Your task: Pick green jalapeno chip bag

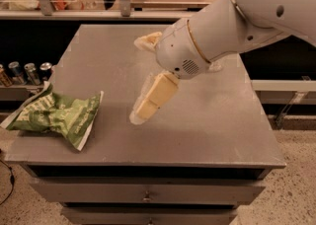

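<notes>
Crumpled green foil jalapeno chip bag [54, 115] lies at eight o'clock on the grey metal table [222, 120], overhanging its left edge. The cream two-finger gripper [138, 80] hovers mid-table, spread wide and empty. Risk: a low sideways approach could push the bag off.
</notes>
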`<state>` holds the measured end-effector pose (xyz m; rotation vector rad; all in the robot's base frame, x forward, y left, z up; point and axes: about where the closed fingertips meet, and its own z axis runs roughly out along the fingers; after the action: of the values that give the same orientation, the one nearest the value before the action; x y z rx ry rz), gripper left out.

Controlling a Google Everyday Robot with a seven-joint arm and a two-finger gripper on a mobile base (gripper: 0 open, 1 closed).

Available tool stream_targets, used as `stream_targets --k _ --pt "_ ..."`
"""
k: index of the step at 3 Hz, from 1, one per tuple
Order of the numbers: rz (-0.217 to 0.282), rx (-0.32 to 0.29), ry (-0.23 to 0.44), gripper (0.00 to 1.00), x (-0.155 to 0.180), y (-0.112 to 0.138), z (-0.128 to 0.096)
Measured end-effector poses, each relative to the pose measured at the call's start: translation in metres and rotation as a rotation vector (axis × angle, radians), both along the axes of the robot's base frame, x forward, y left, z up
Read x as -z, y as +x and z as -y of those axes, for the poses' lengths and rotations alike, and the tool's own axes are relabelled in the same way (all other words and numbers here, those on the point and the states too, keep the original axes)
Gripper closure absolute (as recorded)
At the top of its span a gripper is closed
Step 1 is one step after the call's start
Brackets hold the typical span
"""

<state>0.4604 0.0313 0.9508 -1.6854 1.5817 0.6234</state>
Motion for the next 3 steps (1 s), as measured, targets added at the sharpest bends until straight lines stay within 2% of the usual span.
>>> stream_targets --k 1,2,3 --pt "0.001 -0.032 -0.022 0.00 0.018 0.006 -0.050" --pt "-0.017 -0.042 -0.038 0.00 0.042 0.012 -0.086" --pt "-0.017 -0.043 -0.039 0.00 0.044 0.013 -0.091"
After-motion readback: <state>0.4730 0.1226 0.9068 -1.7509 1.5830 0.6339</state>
